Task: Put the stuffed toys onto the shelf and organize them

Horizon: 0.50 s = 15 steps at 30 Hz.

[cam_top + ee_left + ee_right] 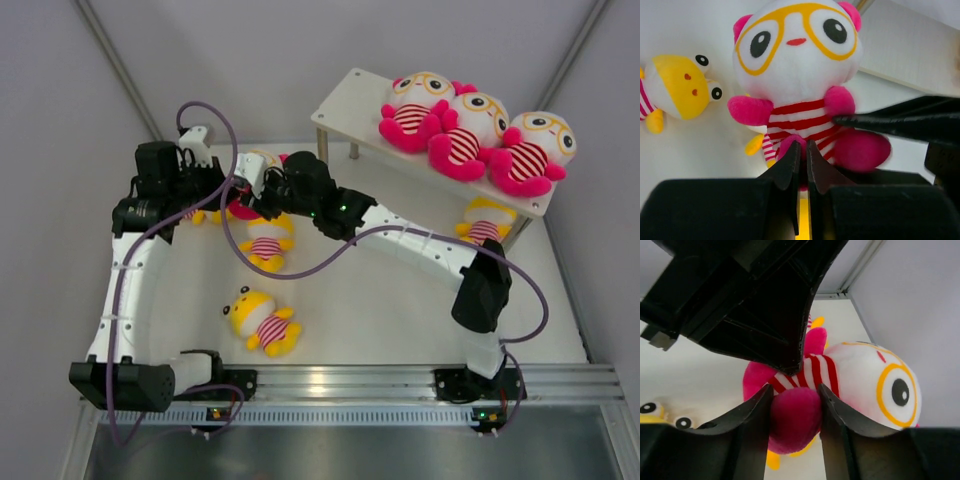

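- Leftmost, the left hand [801, 145] has its fingers pressed together, tips against the lower striped belly of the pink doll [797, 75]. I cannot tell whether any fabric is caught between them.
- That pink doll is held up in the air between the two hands, above the left part of the desk [400, 310], facing the left wrist camera.
- Below it lies a yellow doll [677, 92]; another yellow limb pokes out behind the pink doll, the rest hidden.
- From the right, the right hand [795, 388] pinches one of the pink doll's pink limbs, a finger touching each side.
- Nearer the arms' bases, two more yellow dolls [265, 240] [262, 322] lie on the desk, well apart from the shelf [345, 100].
- On the shelf's top board sit three pink dolls [468, 135], crowded at its right end.
- Below that board a fourth yellow doll [487, 222] shows, partly covered.
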Available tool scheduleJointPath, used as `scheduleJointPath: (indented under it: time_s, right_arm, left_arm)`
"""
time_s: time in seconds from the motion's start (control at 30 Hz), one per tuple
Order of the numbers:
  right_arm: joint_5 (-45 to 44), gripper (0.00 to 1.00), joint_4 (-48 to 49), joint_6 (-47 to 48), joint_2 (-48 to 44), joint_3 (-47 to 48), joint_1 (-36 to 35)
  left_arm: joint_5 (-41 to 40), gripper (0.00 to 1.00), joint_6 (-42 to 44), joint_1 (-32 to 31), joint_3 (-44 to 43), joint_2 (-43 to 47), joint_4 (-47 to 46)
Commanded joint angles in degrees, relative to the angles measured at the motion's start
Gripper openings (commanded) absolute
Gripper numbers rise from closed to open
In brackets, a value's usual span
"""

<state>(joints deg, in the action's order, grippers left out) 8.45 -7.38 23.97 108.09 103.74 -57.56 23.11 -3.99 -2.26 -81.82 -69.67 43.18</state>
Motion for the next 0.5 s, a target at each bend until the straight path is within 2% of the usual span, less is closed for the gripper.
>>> scheduleJointPath:
  time_s: [0.0, 0.07, 0.1, 0.2, 0.23, 0.27, 0.3, 0.33, 0.4, 0.47]
  right_arm:
    - [1.3, 0.35, 1.9, -1.4, 2.3, 5.5, 1.0]
    - [3.7, 0.05, 0.8, -2.8, 2.9, 6.2, 2.0]
    - [4.1, 0.0, 0.6, -3.1, 2.9, 6.4, 2.2]
    - [4.8, 0.0, 0.6, -2.4, 1.8, 6.2, 2.5]
    - [5.0, 0.0, 0.5, -1.6, 1.2, 6.4, 2.7]
    - [5.1, 0.0, 0.2, -1.2, 0.9, 7.3, 2.8]
    - [6.0, 0.0, -0.4, -0.4, 0.8, 8.2, 3.1]
    - [6.6, 0.0, -2.1, 0.0, 0.9, 9.4, 3.3]
    - [7.5, 0.0, -3.3, 0.6, 1.2, 13.3, 4.3]
    - [8.1, 0.0, -4.0, 2.0, 1.3, 16.6, 5.6]
  left_arm:
    - [3.4, 0.03, -0.7, 0.1, -2.1, 2.3, 0.2]
    - [2.2, 0.03, 0.9, 0.1, -3.6, 2.3, 1.1]
    - [1.8, 0.03, 2.0, 0.1, -4.0, 2.2, 1.5]
    - [-0.1, 0.06, 3.5, 0.1, -5.6, 2.1, 2.9]
    - [-0.6, 0.09, 5.2, 0.2, -6.5, 2.0, 3.1]
    - [-1.7, 0.18, 6.0, 0.2, -7.0, 1.9, 4.4]
    - [-2.6, 0.4, 7.8, 0.2, -8.3, 1.9, 4.9]
    - [-3.6, 0.52, 8.6, 0.2, -8.8, 2.2, 5.5]
    - [-8.3, 0.66, 11.0, 0.2, -9.8, 2.3, 6.6]
    - [-13.2, 0.7, 12.4, 0.2, -11.4, 2.7, 7.0]
